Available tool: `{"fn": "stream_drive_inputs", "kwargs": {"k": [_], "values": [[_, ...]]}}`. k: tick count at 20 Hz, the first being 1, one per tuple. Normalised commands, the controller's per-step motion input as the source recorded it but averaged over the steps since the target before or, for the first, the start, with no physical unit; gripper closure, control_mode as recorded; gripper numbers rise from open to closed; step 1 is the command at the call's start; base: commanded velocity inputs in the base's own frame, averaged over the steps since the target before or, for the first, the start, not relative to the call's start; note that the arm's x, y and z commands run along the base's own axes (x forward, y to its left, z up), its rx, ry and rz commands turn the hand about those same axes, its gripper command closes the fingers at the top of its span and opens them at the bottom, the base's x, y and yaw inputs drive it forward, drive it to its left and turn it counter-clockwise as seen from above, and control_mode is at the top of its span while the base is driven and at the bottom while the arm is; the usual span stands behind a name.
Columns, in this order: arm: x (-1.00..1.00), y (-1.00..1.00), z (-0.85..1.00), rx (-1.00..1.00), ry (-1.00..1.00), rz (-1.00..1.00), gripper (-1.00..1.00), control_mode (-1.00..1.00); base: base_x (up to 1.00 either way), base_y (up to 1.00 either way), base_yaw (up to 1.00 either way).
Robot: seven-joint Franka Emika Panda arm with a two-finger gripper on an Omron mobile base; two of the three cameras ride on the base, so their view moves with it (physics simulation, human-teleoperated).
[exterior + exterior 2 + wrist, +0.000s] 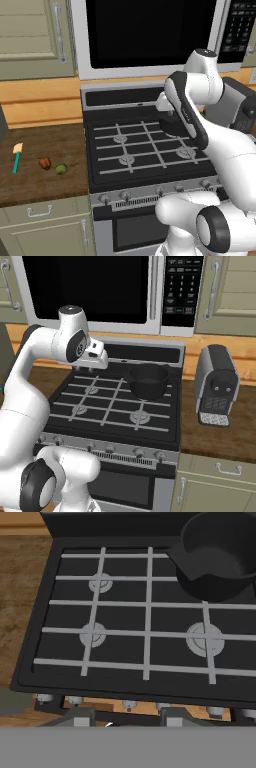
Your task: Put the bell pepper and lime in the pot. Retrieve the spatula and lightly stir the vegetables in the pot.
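The task is judged to be at its very start, with nothing yet placed in the pot (148, 381), which is seen standing empty on the back right burner of the stove (150, 662). The bell pepper (45, 163) and the lime (61, 169) are left lying close together on the wooden worktop (40, 185) left of the stove, toward its front edge, with the spatula (17, 156) laid just beside them nearer the worktop's left end. The arm is held raised over the stove; the fingers (82, 718) are seen spread apart with nothing between them. Both vegetables, the spatula and the stirring remain to be dealt with.
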Motion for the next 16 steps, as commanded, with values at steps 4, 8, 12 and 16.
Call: {"fn": "stream_drive_inputs", "kwargs": {"k": [4, 8, 12, 16], "values": [[-0.36, 0.25, 0.0, 0.0, -0.02, 0.02, -1.0, -1.0, 0.0, 0.0, 0.0], [-0.61, 0.7, 0.0, 0.0, -0.11, 0.0, -1.0, -1.0, 0.0, 0.0, 0.0], [-0.61, 0.82, 0.0, 0.0, -0.06, 0.0, -1.0, -1.0, 0.0, 0.0, 0.0], [-0.4, 0.92, -0.03, -0.05, -0.02, 0.11, -1.0, -1.0, 0.0, 0.0, 0.0]]}}
